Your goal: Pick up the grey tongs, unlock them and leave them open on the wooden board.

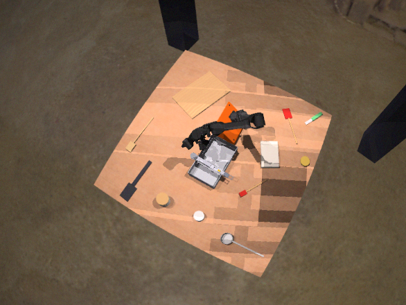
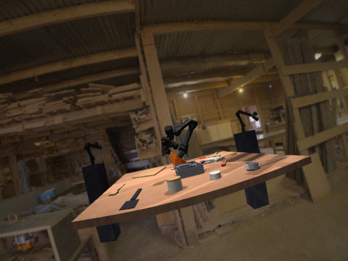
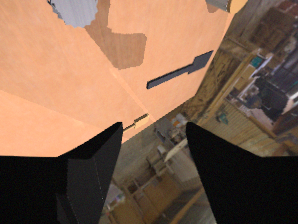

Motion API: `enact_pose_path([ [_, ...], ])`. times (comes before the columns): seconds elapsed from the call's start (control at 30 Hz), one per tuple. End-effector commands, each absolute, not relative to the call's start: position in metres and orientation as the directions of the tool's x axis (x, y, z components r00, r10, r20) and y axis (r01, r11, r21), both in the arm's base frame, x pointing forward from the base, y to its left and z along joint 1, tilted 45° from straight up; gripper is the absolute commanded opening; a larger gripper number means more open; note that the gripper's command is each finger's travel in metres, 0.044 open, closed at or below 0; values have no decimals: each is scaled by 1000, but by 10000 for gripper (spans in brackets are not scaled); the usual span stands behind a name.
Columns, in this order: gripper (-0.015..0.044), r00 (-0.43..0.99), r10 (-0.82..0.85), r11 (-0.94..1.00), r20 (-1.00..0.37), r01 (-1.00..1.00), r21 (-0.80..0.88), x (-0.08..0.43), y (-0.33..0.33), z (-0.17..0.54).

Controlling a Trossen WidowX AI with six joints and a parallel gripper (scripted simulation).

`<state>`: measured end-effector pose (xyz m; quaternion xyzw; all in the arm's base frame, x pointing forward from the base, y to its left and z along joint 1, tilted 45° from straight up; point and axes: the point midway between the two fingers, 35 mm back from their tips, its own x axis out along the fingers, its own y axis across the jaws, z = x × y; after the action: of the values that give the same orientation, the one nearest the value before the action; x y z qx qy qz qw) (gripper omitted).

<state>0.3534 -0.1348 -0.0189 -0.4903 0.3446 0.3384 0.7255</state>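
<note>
The grey tongs (image 1: 208, 163) rest across the roasting tin (image 1: 206, 177) (image 2: 193, 171), with both ends beyond its rims. They look closed. The scalloped grey end of the tongs also shows in the wrist view (image 3: 77, 10) at the top left. My gripper (image 3: 154, 126) (image 1: 195, 145) is partly open, with nothing between its fingers. It hangs above the table, just beyond the tin's edge near the scalloped end, and does not touch the tongs. The wooden board (image 1: 201, 95) (image 2: 149, 172) lies bare behind the tin. The lock near the hinge is too small to make out.
An orange wedge (image 1: 226, 115) (image 2: 177, 160) stands beside my arm's base, behind the tin. A black spatula (image 1: 129, 191) (image 3: 200, 61), a wooden-lidded jar (image 1: 162, 199) and a white-topped pot (image 1: 199, 215) stand or lie in front. A white box (image 1: 269, 154) is right.
</note>
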Motion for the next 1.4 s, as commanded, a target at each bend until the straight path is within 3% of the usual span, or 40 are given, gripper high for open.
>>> enact_pose_path([
  [0.0, 260, 536, 316, 304, -783, -839, -451, 350, -71, 4],
  [0.3, 260, 431, 646, 274, -631, -901, -336, 312, 55, 55],
  [1.37, 260, 425, 650, 269, -630, -904, -332, 329, 77, 48],
])
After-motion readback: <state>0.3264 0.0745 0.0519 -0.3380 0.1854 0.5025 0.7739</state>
